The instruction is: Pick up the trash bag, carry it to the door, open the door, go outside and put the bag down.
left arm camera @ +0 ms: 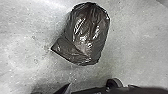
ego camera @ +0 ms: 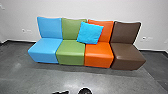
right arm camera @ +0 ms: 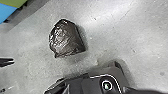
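Against the pale wall in the head view, a row of armless seats (ego camera: pixel 71 52) stood on the grey floor (ego camera: pixel 45 77), with a turquoise cushion (ego camera: pixel 90 33) leaning where the green and orange ones met. Dark shapes (ego camera: pixel 85 91) cut in at the bottom edge, too cropped to name.

In the left wrist view the black trash bag (left arm camera: pixel 87 32) lay on the bare floor near the robot's base, slumped, with a loose flap (left arm camera: pixel 67 51) folded out to one side. Nothing was seen gripping it.

In the right wrist view the bag rested on the floor, and a dark pointed part (right arm camera: pixel 7 62) reached in, apart from it. Whether either gripper was spread or closed, I could not tell.

The step in hand seemed to be the pickup, with the carry and door undone. It called for lowering a gripper onto gathered plastic, deep enough that the slick film would not slip or tear.
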Controlling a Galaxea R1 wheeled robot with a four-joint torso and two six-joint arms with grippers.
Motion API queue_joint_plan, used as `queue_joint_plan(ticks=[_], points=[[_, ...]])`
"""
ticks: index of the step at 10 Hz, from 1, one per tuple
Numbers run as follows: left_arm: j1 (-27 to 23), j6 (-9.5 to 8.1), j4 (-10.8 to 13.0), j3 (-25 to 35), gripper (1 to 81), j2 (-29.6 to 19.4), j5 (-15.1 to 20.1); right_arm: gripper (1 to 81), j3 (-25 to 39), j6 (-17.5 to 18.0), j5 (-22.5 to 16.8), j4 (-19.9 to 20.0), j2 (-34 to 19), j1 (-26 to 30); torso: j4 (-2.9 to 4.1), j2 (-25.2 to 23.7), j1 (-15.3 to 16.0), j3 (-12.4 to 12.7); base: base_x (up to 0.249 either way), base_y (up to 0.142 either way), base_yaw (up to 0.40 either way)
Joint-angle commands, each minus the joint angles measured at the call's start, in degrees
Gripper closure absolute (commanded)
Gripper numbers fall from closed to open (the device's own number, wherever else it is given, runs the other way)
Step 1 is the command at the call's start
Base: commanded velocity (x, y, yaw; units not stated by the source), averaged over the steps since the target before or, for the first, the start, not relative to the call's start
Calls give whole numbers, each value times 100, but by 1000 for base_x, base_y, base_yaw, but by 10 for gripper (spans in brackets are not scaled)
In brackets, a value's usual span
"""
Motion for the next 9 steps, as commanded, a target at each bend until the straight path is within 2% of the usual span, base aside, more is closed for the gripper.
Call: queue_joint_plan(ticks=[1, 3, 5, 6, 9], points=[[-600, -12, -57, 19, 10, 43, 487, 10, 149, 10, -309, 80, -332, 352, 0, -544, 350, -512, 0, 0, 0], [-600, -12, -66, -7, 10, 78, 470, 10, 167, 10, -309, 80, -332, 353, 0, -979, 627, -927, 0, 0, 0], [-740, -12, -57, -505, 10, 305, 452, 10, 176, 10, -309, 80, -332, 361, 0, -1384, 883, -1314, 0, 0, 0], [-810, -12, -31, -772, 10, 474, 478, 10, 176, 10, -309, 80, -332, 361, 0, -1609, 1025, -984, 0, 0, 0], [-845, -12, -4, -1027, 10, 790, 496, 10, 159, 10, -309, 80, -306, 344, 0, -2111, 1346, -1174, 0, 0, 0]])
